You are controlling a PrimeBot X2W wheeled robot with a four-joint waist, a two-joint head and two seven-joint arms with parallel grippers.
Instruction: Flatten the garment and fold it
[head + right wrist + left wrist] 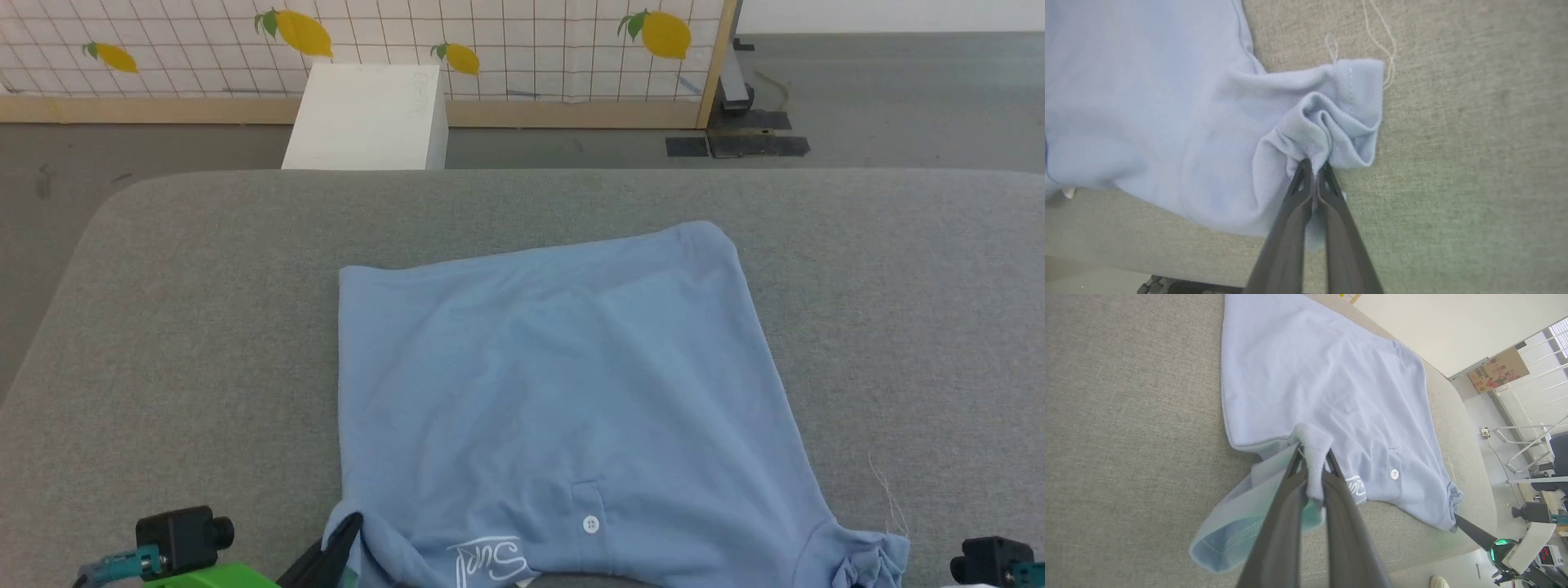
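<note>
The garment (563, 384), a light blue polo shirt, lies spread on the grey table with its hem far from me and its button (591, 523) and white script logo (490, 560) near the front edge. My left gripper (1312, 455) is shut on a bunched fold of the garment (1331, 388) at the near left shoulder, a sleeve (1237, 531) drooping below it. In the head view its dark fingers (331, 555) show at the lower left. My right gripper (1314, 165) is shut on the crumpled near right sleeve (1331, 118) of the garment (1147, 102).
The grey padded table (188, 343) has bare cloth on both sides of the shirt. A loose white thread (886, 490) lies by the right sleeve. Beyond the table stand a white box (367, 114) and a lemon-patterned screen (490, 41).
</note>
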